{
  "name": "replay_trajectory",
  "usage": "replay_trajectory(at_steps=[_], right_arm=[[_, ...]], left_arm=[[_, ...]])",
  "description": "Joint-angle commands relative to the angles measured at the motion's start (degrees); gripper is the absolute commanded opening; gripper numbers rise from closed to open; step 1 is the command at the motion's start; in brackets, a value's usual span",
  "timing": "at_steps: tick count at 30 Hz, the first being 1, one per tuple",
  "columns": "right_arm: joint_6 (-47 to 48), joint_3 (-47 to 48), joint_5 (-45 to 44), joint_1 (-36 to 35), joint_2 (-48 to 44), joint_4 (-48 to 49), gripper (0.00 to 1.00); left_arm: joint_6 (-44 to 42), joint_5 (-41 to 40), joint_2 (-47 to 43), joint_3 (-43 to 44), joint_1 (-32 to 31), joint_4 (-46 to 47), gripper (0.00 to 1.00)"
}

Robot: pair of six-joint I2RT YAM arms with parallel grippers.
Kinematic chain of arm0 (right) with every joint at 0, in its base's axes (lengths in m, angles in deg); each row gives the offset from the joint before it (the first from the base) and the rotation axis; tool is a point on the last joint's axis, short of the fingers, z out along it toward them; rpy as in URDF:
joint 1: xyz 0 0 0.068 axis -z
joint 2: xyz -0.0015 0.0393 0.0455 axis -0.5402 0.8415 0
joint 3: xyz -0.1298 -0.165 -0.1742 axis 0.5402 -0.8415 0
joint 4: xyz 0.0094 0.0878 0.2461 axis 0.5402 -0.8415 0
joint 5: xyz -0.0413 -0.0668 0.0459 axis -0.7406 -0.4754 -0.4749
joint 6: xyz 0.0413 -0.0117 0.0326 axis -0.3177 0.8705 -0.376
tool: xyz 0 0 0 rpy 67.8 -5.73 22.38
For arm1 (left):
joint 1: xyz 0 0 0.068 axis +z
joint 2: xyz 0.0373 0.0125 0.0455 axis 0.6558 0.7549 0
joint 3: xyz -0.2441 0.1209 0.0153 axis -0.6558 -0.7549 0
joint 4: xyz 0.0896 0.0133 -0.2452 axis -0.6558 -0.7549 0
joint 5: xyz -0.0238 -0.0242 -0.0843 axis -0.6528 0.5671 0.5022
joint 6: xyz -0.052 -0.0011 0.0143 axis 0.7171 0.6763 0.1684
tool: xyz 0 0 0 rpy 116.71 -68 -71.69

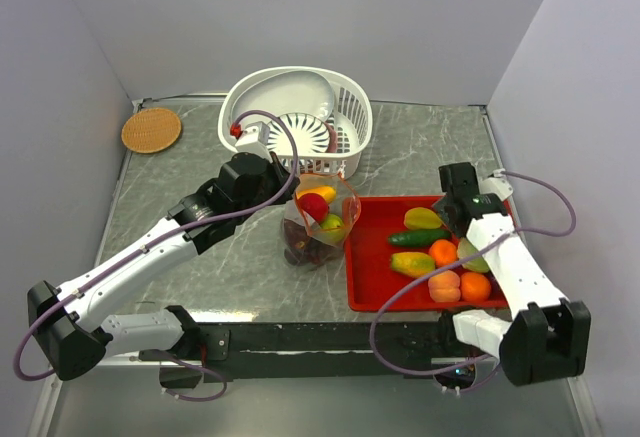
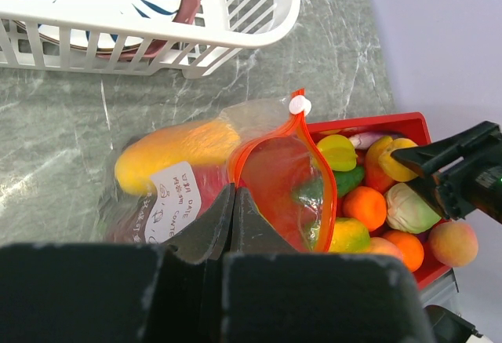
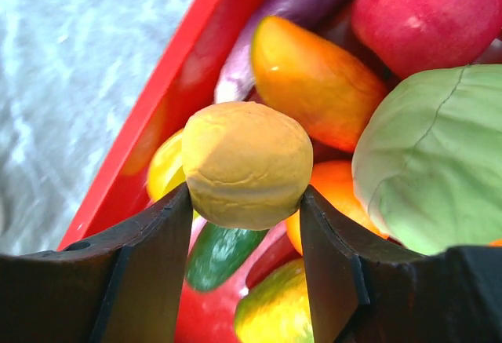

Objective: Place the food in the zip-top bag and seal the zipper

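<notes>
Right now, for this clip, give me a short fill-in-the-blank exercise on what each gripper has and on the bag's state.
1. The right gripper grips a round yellow fruit over a tray coloured ____.
2. The left gripper pinches the rim of the zip-top bag, whose zipper stands ____.
3. The slotted basket beyond the bag is ____ in colour.
Missing words: red; open; white.
</notes>
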Motion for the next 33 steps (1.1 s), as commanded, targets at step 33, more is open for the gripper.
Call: replay_trajectory(at_steps=[33], right_arm=[[6.0,26.3,7.4,-40.9,10.2,5.7,0.41]], left_arm=[[1.8,-1.1,-0.1,0.3,0.2,0.4,0.01]])
